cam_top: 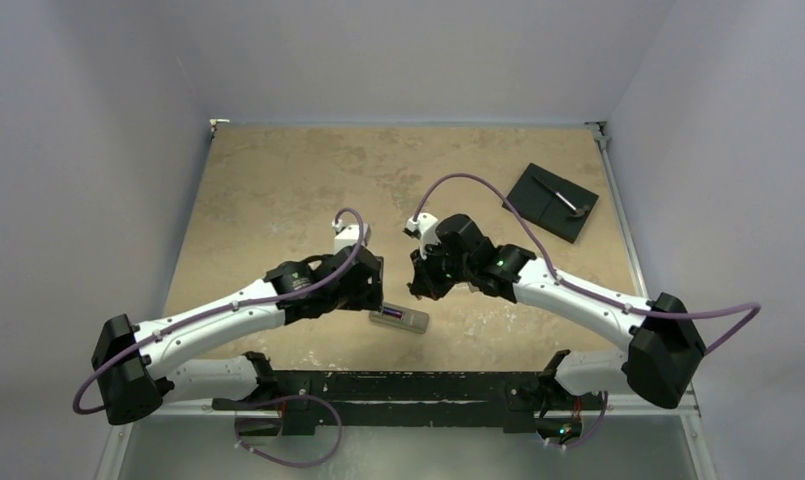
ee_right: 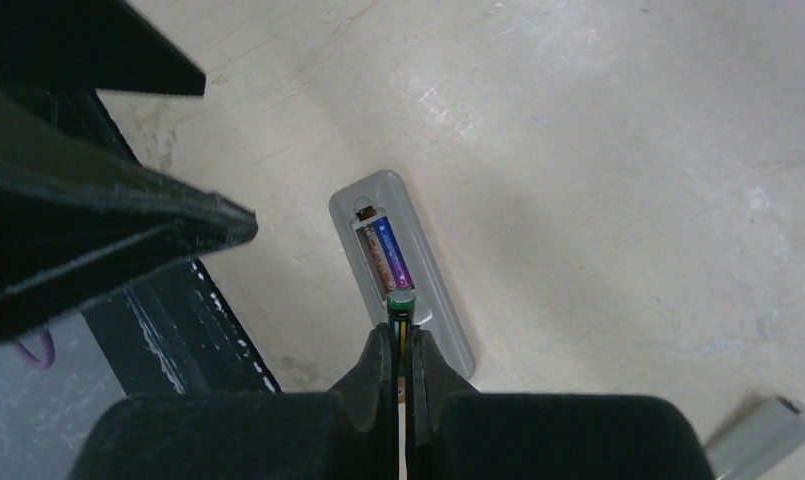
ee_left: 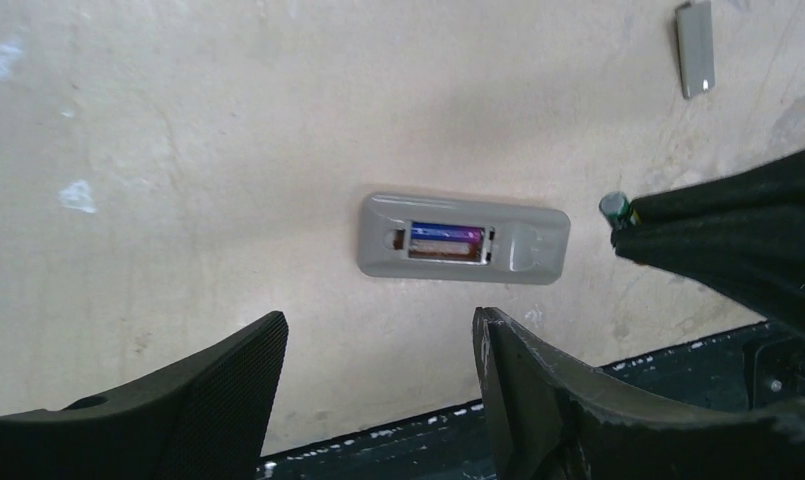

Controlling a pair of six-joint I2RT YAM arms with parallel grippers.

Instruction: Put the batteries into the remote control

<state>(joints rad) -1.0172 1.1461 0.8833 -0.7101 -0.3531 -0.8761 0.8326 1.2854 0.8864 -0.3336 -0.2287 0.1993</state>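
Observation:
The remote control [cam_top: 399, 319] lies grey back up near the table's front edge, its compartment open. One bluish-purple battery [ee_left: 446, 233] lies in it, beside a reddish-brown slot; it also shows in the right wrist view [ee_right: 393, 255]. My right gripper [ee_right: 402, 335] is shut on a second battery [ee_right: 400, 304], dark with a green end, held well above the table. In the left wrist view this held battery [ee_left: 614, 207] sits right of the remote [ee_left: 528, 245]. My left gripper [ee_left: 378, 335] is open and empty, well above the table near the remote.
The narrow grey cover strip [ee_left: 695, 48] lies on the table beyond the remote, also in the right wrist view [ee_right: 763, 435]. A black square plate [cam_top: 553, 200] with a small tool lies at the back right. The dark base rail [cam_top: 398, 385] runs along the front edge.

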